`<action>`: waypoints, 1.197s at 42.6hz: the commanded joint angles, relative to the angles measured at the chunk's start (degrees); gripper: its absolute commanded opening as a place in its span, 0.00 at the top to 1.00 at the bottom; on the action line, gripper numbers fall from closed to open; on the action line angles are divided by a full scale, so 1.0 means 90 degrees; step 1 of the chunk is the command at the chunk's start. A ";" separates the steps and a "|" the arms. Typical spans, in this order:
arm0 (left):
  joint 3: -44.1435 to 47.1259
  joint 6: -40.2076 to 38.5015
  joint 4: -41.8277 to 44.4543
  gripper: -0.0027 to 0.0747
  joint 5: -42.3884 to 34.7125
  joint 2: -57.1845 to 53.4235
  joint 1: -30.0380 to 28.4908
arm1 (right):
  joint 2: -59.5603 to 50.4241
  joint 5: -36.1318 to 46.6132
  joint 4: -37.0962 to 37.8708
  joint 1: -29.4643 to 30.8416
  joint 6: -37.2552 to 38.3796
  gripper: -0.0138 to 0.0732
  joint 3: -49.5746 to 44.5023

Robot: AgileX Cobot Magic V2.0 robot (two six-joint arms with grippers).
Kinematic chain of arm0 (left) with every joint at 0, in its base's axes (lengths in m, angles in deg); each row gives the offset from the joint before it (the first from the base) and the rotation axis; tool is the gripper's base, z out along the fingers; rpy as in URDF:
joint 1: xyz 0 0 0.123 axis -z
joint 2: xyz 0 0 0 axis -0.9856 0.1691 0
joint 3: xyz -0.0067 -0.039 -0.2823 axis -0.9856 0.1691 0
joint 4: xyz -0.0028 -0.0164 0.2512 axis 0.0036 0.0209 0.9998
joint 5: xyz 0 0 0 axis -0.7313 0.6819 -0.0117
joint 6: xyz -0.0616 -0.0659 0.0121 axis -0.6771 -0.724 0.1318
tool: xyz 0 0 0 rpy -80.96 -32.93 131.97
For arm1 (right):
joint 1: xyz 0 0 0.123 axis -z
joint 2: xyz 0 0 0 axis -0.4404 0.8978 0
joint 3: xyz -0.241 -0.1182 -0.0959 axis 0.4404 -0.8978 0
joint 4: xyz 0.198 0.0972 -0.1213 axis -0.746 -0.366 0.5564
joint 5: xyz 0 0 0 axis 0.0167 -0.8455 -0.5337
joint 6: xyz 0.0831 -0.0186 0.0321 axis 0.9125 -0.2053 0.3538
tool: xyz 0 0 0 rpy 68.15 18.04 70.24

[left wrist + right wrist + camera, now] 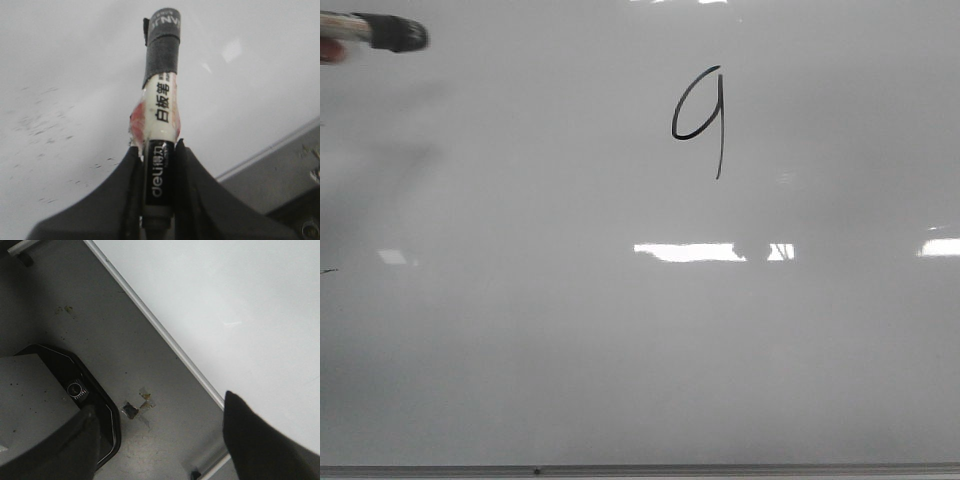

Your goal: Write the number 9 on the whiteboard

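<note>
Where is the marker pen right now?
The marker pen is clamped in the left gripper; in the front view it shows at the upper left of the whiteboard, well left of the number 9.

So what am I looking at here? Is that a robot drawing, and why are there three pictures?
Yes, it is a robot with two arms, and each picture comes from a different camera. The front camera looks at a whiteboard with the number 9 drawn on it in black. At that picture's left edge you can see the marker's tip. The second camera sits on the left wrist: its left gripper pinches a whiteboard marker between two black fingers. The third camera sits on the right wrist: the right gripper is open and holds nothing, above the board's metal edge.
</note>
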 commanded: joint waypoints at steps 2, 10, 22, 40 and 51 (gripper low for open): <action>0.0412 -0.0478 -0.0103 0.99 -0.1674 -0.0397 -0.0917 | -0.0039 0.0227 -0.0051 0.0039 0.0018 0.22 0.0178; 0.1789 -0.0509 -0.0615 0.99 -0.4847 -0.0106 -0.1909 | -0.0039 0.0239 -0.0051 0.0039 0.0018 0.22 0.0178; 0.2024 -0.0509 -0.0693 0.99 -0.5860 0.0907 -0.2051 | -0.0039 0.0287 -0.0051 0.0039 0.0018 0.22 0.0156; 0.2024 -0.0509 -0.0693 0.91 -0.6094 0.1740 -0.2051 | -0.0039 0.0414 -0.0051 0.0039 0.0018 0.22 0.0156; 0.2024 -0.0509 -0.0693 0.69 -0.6110 0.1925 -0.2051 | -0.0039 0.0433 -0.0051 0.0039 0.0018 0.22 0.0156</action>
